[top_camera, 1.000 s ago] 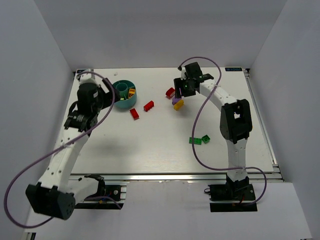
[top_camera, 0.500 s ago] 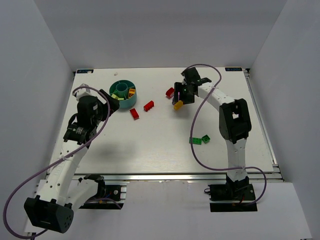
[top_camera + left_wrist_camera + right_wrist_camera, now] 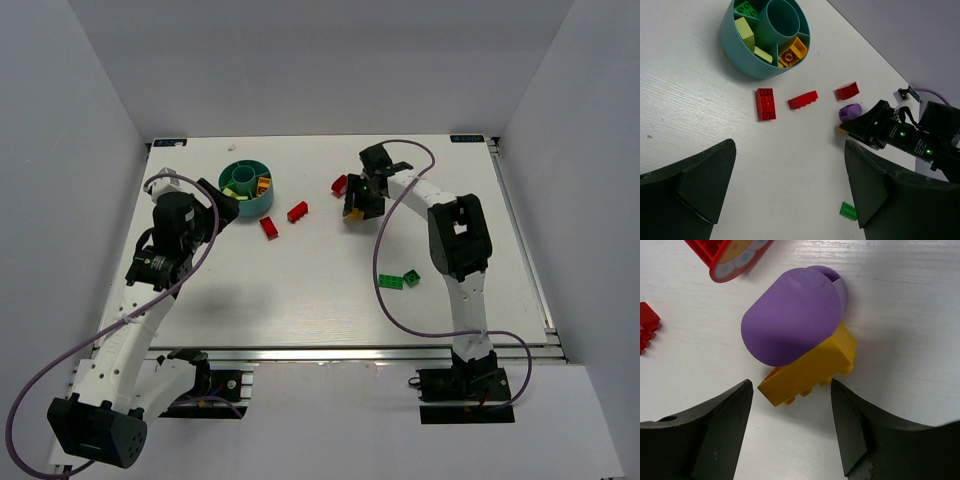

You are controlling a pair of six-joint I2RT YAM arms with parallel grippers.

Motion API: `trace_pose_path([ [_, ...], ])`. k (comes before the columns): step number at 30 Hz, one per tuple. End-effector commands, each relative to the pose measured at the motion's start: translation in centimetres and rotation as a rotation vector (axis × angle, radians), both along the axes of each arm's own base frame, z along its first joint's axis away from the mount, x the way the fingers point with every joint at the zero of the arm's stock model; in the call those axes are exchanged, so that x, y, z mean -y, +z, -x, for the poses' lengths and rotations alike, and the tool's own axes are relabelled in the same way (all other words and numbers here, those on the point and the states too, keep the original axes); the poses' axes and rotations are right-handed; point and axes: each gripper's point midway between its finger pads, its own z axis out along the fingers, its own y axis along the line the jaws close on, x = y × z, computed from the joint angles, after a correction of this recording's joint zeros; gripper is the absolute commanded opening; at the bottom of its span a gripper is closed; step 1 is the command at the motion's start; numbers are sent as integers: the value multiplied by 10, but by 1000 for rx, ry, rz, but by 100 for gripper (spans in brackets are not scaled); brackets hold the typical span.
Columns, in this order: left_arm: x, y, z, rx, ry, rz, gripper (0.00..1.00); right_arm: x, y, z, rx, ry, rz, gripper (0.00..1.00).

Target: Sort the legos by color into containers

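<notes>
The teal cup [image 3: 236, 206] stands at the back left, and the left wrist view shows its wall [image 3: 742, 59] with green, pale yellow and orange bricks in separate compartments. Three red bricks [image 3: 269, 227] [image 3: 297, 212] [image 3: 340, 184] lie to its right. My right gripper [image 3: 356, 204] [image 3: 791, 396] is open, low over a purple brick [image 3: 792, 315] that leans on a yellow brick [image 3: 812, 369]; the yellow brick lies just ahead of its fingertips. My left gripper [image 3: 226, 200] [image 3: 790, 200] is open and empty, just near of the cup.
A flat green plate [image 3: 390, 282] and a green brick [image 3: 411, 278] lie in the middle right of the table. The red bricks show in the left wrist view [image 3: 765, 104], and one red piece [image 3: 735, 255] lies close behind the purple brick.
My right gripper has come down and nearer onto the purple and yellow bricks. My left arm drew back from the cup a second ago and has since stayed still.
</notes>
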Motion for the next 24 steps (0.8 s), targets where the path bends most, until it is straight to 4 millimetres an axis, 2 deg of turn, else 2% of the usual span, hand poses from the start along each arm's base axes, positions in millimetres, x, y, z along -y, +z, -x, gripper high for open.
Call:
trace_pose_path([
  [1, 3, 7, 0, 18, -6, 23, 98, -4, 4, -12, 21, -30, -3, 69],
  [6, 3, 6, -1, 16, -7, 26, 98, -2, 5, -27, 58, -70, 25, 69],
  [9, 4, 5, -3, 13, -9, 29, 98, 9, 4, -33, 86, -111, 65, 68],
  [14, 7, 2, -8, 16, -16, 41, 98, 23, -2, -33, 91, -127, 112, 62],
  [17, 12, 1, -12, 24, -30, 58, 98, 31, -1, -32, 92, -118, 118, 54],
  [18, 14, -1, -13, 21, -32, 71, 98, 32, 0, -33, 96, -109, 113, 44],
  [20, 23, 2, -17, 42, -72, 102, 96, 30, 3, -34, 105, -80, 89, 32],
  [21, 30, -3, -19, 33, -95, 122, 95, 31, 4, -34, 115, -55, 90, 23],
  [23, 49, 2, -22, 59, -189, 179, 92, 29, 12, -34, 136, -26, 68, 16],
  [24, 56, -5, -24, 38, -213, 207, 91, 29, 15, -34, 151, -4, 73, 8],
])
